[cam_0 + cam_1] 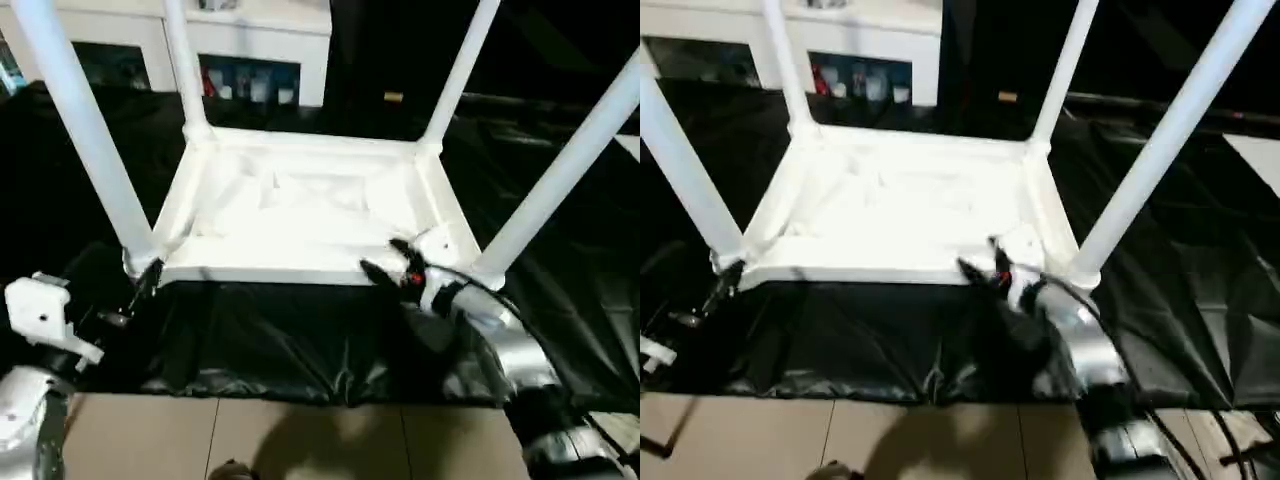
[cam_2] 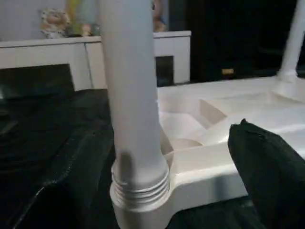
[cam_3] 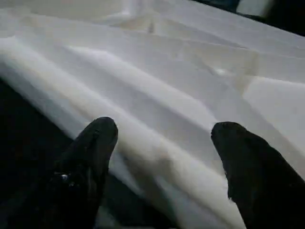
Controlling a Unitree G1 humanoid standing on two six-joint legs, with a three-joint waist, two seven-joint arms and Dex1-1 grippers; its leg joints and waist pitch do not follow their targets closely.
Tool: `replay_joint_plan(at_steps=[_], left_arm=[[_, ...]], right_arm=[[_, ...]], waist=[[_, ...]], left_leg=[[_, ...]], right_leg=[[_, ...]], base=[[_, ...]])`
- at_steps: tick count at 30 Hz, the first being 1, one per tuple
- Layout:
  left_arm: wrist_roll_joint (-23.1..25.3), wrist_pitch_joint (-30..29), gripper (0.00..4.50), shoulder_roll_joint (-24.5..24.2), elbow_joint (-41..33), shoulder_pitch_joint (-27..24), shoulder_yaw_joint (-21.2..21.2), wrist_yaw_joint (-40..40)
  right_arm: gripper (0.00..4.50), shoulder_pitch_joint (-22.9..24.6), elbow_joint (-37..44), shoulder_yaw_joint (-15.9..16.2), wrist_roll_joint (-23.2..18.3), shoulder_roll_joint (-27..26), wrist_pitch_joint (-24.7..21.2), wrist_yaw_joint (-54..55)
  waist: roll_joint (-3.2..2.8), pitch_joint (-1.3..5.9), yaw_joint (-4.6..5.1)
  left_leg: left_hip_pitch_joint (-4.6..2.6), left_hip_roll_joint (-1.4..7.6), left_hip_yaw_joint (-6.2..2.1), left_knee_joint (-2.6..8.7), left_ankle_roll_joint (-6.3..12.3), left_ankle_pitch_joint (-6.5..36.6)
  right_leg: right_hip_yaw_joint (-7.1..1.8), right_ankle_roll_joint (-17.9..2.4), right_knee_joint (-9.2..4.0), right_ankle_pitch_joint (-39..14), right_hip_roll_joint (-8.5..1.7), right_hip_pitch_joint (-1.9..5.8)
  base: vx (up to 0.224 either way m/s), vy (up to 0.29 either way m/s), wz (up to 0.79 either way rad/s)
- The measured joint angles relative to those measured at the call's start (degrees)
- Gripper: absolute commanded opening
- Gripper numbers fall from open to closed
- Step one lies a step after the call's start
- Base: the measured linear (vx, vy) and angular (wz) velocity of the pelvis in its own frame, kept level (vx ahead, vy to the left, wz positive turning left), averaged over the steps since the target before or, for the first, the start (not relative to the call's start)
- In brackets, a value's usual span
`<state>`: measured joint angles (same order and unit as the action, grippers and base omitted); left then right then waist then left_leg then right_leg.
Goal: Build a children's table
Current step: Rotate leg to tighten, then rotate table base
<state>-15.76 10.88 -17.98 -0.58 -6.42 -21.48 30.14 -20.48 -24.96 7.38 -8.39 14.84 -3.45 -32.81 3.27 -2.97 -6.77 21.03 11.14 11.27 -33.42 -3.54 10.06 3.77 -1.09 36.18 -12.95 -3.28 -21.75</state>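
The children's table (image 1: 300, 205) lies upside down on a black sheet (image 1: 280, 340), its four legs (image 1: 85, 130) standing up (all seated in the corner sockets). The right gripper (image 1: 385, 258) reaches from its silver forearm (image 1: 500, 345) over the near rim, fingers half open around it and holding nothing; the left gripper (image 1: 150, 278) hangs wide open and empty beside the near-left leg. A white cabinet (image 1: 240, 50) stands behind.

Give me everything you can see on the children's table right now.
The children's table is all white, plastic by its look, and lies upside down on black sheeting. Its rectangular rimmed top faces down, its ribbed underside up. Four long tubular legs stand in the rounded corner sockets, splaying outward; the near left leg shows threaded rings at its socket. The right claw, open, straddles the near rim. The left claw is beside the near left corner.
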Motion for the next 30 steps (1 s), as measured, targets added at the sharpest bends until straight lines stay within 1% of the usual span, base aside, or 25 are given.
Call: replay_joint_plan(at_steps=[2,4,6,8,9,11,13,16,19,21,23,24,26,27,28,30], left_arm=[[0.61,0.91,4.42,0.25,2.12,1.18,-0.05,-1.51],[1.44,1.53,4.42,0.05,5.87,3.86,0.2,-2.28],[1.68,1.49,4.42,-0.91,10.92,8.41,0.45,-2.17],[1.68,1.28,4.42,-2.05,15.7,13.35,0.32,-2.25],[1.75,1.27,4.42,-2.88,17.86,15.96,0.32,-2.32],[1.88,1.3,4.42,-3.56,19.74,18.47,0.37,-2.35],[1.97,1.13,4.42,-4.11,23.15,21.23,0.74,-2.22],[1.63,0.35,4.42,-4.98,26.93,23.99,1.11,-0.66],[-0.3,-0.34,4.42,-5.2,29.41,26.29,1.52,3.29],[-1.59,-1.8,4.42,-5.85,30.15,27.31,2.63,7.47],[-2.68,-2.92,4.42,-6.45,30.2,27.34,2.79,9.87],[-4.24,-4.63,4.42,-6.92,30.03,27.32,2.82,12.21],[-6.75,-8.25,4.42,-8.18,28.64,26.92,3.26,16.32],[-7.93,-10.13,4.42,-8.48,27.38,26.3,3.59,18.56],[-8.8,-11.18,4.42,-8.54,26.55,25.82,3.83,19.88],[-10.93,-14.21,4.42,-9.62,24.24,23.97,4.37,23.2]], right_arm=[[3.61,2.32,4.12,0.24,0.04,1.16,-3.03,-0.36],[3.61,3.65,7.4,0.89,0.49,2.76,-7.55,-0.16],[3.61,4.94,11.45,1.54,1.17,4.79,-12.25,-0.18],[3.61,5.61,15.19,1.57,0.97,6.25,-16.02,-0.33],[3.61,5.88,17.27,1.51,0.64,6.98,-17.36,-0.61],[3.61,6.51,19.54,1.38,0.27,7.92,-18.7,-1.26],[3.61,7.86,22.08,1.35,0.02,9.77,-21.03,-2.61],[3.61,9.54,25.14,1.42,0.0,12.61,-24.74,-4.03],[3.61,9.88,26.49,1.5,0.1,12.93,-28.0,-3.65],[3.61,9.59,26.08,2.03,0.64,12.49,-28.9,-2.52],[3.61,9.39,24.88,2.09,1.46,11.81,-28.96,-1.69],[3.61,8.45,22.71,2.1,2.31,10.59,-28.8,-0.18],[3.61,6.16,18.2,2.07,3.75,8.34,-27.49,2.81],[3.61,4.97,15.97,2.09,4.46,7.28,-26.75,4.39],[3.61,4.45,14.51,2.08,4.7,6.86,-25.85,5.37],[3.61,2.65,10.97,1.97,5.0,5.34,-23.71,7.49]], waist=[[0.0,0.0,-0.1],[-0.03,-0.02,-0.08],[-0.03,-0.02,-0.23],[-0.03,-0.02,-0.36],[-0.03,-0.01,-0.36],[-0.05,0.02,-0.07],[-0.1,-0.01,-0.03],[-0.16,-0.05,-0.13],[-0.18,-0.05,0.03],[-0.18,-0.05,0.04],[-0.19,-0.05,-0.01],[-0.17,-0.04,0.0],[-0.2,-0.06,0.01],[-0.23,-0.08,-0.18],[-0.23,-0.08,-0.32],[-0.22,-0.08,-0.25]], left_leg=[[-0.03,0.0,-0.01,0.02,-0.01,0.0],[-0.04,0.0,-0.02,0.01,-0.02,-0.01],[-0.05,-0.01,-0.04,-0.01,-0.03,-0.02],[-0.04,-0.01,-0.05,-0.06,-0.03,-0.02],[-0.04,-0.02,-0.05,-0.08,-0.01,-0.01],[-0.04,-0.03,-0.02,-0.11,0.07,0.04],[0.01,-0.04,-0.01,-0.11,0.11,0.07],[0.02,-0.04,-0.01,-0.11,0.12,0.07],[-0.02,-0.03,-0.01,-0.13,0.1,0.06],[-0.05,-0.03,-0.01,-0.15,0.09,0.05],[-0.04,-0.04,-0.01,-0.16,0.09,0.05],[-0.04,-0.04,-0.01,-0.16,0.09,0.05],[-0.01,-0.05,0.01,-0.19,0.09,0.05],[-0.01,-0.08,0.01,-0.18,0.09,0.06],[0.01,-0.1,0.01,-0.19,0.1,0.06],[0.0,-0.1,0.04,-0.18,0.11,0.07]], right_leg=[[0.01,0.02,0.0,-0.01,0.0,0.01],[0.0,0.06,0.0,0.03,0.01,0.01],[0.0,0.09,0.01,0.05,0.01,0.03],[0.0,0.12,0.01,0.1,0.01,0.03],[-0.02,0.14,0.01,0.12,0.0,0.04],[-0.06,0.14,-0.02,0.12,0.0,0.05],[-0.06,0.14,-0.04,0.12,-0.01,0.01],[-0.05,0.13,-0.03,0.11,-0.01,0.0],[-0.05,0.12,0.01,0.12,-0.01,0.01],[-0.06,0.11,0.02,0.12,-0.02,0.02],[-0.06,0.11,0.02,0.13,-0.03,0.02],[-0.06,0.1,0.03,0.13,-0.03,0.03],[-0.07,0.09,0.06,0.13,-0.04,-0.01],[-0.06,0.09,0.05,0.13,-0.08,-0.01],[-0.06,0.09,0.05,0.13,-0.1,-0.01],[-0.07,0.09,0.04,0.13,-0.1,-0.02]], base=[[0.0,0.0,0.0],[0.0,0.0,0.0],[0.0,0.0,0.0],[0.0,0.0,0.0],[0.0,0.0,0.0],[0.0,0.0,0.0],[0.0,0.0,0.0],[0.0,0.0,0.0],[0.0,0.0,0.0],[0.0,0.0,0.0],[0.0,0.0,0.0],[0.0,0.0,0.0],[0.0,0.0,0.0],[0.0,0.0,0.0],[0.0,0.0,0.0],[0.0,0.0,0.0]])
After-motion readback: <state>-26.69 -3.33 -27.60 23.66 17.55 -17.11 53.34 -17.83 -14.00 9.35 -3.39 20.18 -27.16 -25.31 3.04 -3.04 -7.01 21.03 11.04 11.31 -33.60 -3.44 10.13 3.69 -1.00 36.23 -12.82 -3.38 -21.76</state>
